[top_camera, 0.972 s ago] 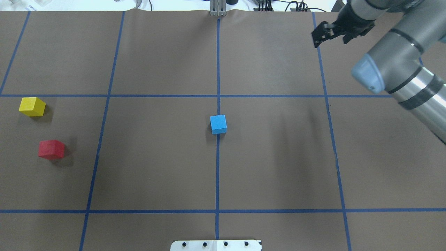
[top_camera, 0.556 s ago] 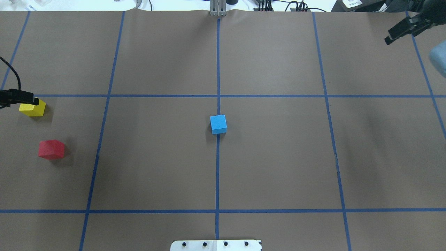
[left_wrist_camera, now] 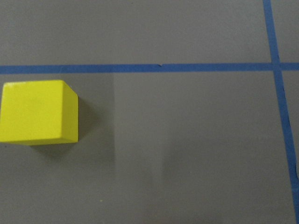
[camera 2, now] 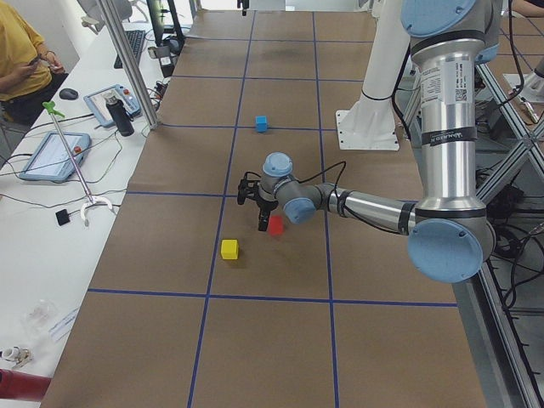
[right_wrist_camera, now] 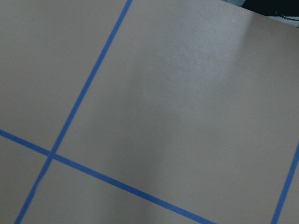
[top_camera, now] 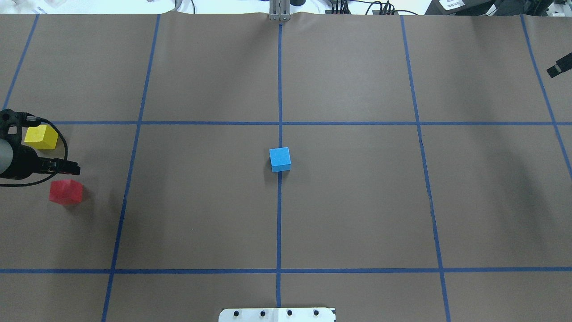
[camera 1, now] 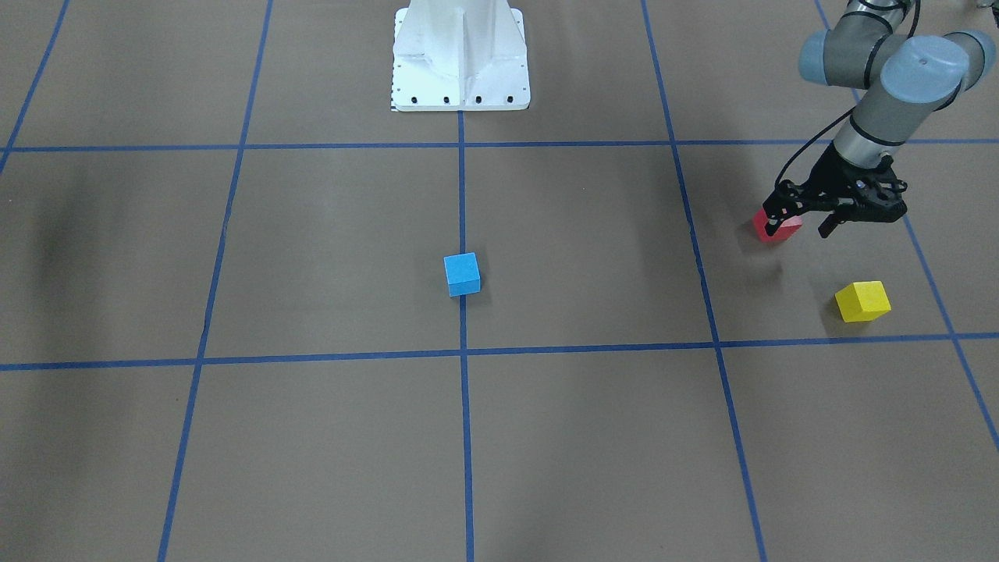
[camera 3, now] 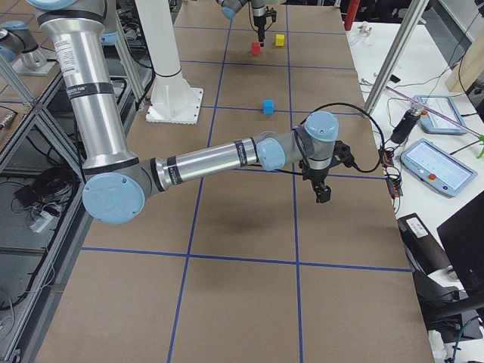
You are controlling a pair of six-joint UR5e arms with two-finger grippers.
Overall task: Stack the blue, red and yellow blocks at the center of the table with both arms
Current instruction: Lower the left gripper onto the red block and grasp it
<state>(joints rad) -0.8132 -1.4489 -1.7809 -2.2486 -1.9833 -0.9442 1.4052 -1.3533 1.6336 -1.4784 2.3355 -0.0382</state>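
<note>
The blue block (top_camera: 280, 159) sits alone at the table's center on the middle tape line, and also shows in the front view (camera 1: 462, 274). The red block (top_camera: 66, 192) and the yellow block (top_camera: 41, 137) lie apart at the far left. My left gripper (camera 1: 801, 225) is open and empty, hovering just above the red block (camera 1: 780, 228), with one finger in front of it. The left wrist view shows only the yellow block (left_wrist_camera: 38, 112). Of my right gripper only one fingertip (top_camera: 559, 68) shows at the right edge; I cannot tell its state.
Blue tape lines divide the brown table cover into a grid. The robot's white base plate (camera 1: 460, 55) stands at the near middle edge. Tablets and cables (camera 2: 55, 153) lie on a side bench beyond the table's far edge.
The right arm has pulled back to the right, almost out of the overhead view. The left arm has come in from the left, passing the yellow block toward the red one.
</note>
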